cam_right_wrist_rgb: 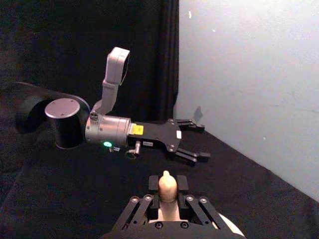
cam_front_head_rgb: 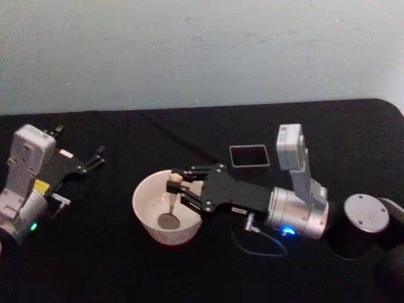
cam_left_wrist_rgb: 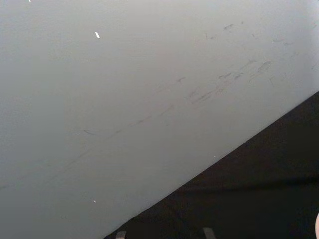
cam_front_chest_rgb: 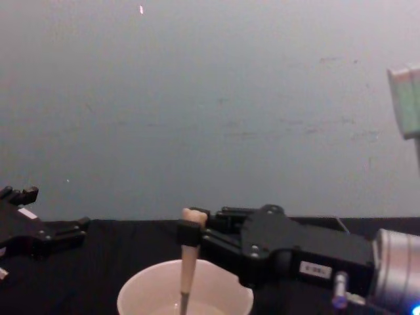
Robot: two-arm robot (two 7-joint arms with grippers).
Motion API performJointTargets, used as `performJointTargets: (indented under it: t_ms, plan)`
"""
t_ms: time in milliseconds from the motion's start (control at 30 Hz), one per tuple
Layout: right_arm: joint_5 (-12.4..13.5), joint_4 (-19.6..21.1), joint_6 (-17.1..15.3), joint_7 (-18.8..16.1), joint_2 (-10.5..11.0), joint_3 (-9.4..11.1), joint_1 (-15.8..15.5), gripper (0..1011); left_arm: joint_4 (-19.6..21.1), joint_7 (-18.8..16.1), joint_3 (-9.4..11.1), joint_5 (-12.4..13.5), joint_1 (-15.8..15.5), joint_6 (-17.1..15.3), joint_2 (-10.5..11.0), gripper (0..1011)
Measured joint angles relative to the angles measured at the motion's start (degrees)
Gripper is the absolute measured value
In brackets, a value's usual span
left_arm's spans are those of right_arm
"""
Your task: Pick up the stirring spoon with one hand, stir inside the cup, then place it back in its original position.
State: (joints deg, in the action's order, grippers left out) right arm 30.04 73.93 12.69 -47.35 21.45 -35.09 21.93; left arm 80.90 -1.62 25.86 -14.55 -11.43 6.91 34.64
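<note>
Two grippers show from the head: the right gripper (cam_front_head_rgb: pixel 178 184) is clenched on the slim cream-beige handle of the small metal-bowled stirring spoon (cam_front_head_rgb: pixel 170 211), whose bowl sits low inside the wide round cream-white cup (cam_front_head_rgb: pixel 142 189); the left gripper (cam_front_head_rgb: pixel 77 144), fingers spread, sits well left of the cup, and a dark grey square holder box (cam_front_head_rgb: pixel 249 156) lies behind the cup, to its right. From the left wrist, black tabletop (cam_left_wrist_rgb: pixel 259 199) meets a pale wall (cam_left_wrist_rgb: pixel 124 99). From the right wrist, the handle's top stands pinched in the right gripper. From the chest, the spoon stands nearly upright in the cup
</note>
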Motion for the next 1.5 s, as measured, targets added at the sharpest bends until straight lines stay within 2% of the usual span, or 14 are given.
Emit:
performJointTargets:
  t_ms: [167,367,533,1067,1333,1500]
  plan:
    - [-0.2,-1.8,0.2,0.5,-1.8,-0.6,1.5,205,0.0,0.0,0.0,0.0,0.0,0.0,0.0,1001]
    - [-1.4,-6.1,1.2,2.2,-4.4,-0.6,4.2,205,0.0,0.0,0.0,0.0,0.0,0.0,0.0,1001]
    - [-1.9,-7.9,1.5,3.1,-4.9,0.0,4.9,205,0.0,0.0,0.0,0.0,0.0,0.0,0.0,1001]
    - [-2.3,-8.2,1.5,3.5,-4.3,1.4,4.6,205,0.0,0.0,0.0,0.0,0.0,0.0,0.0,1001]
    - [-2.3,-7.0,1.4,3.5,-2.8,2.2,3.4,205,0.0,0.0,0.0,0.0,0.0,0.0,0.0,1001]
    - [-1.3,-4.3,0.8,2.6,-1.1,2.7,1.5,205,0.0,0.0,0.0,0.0,0.0,0.0,0.0,1001]
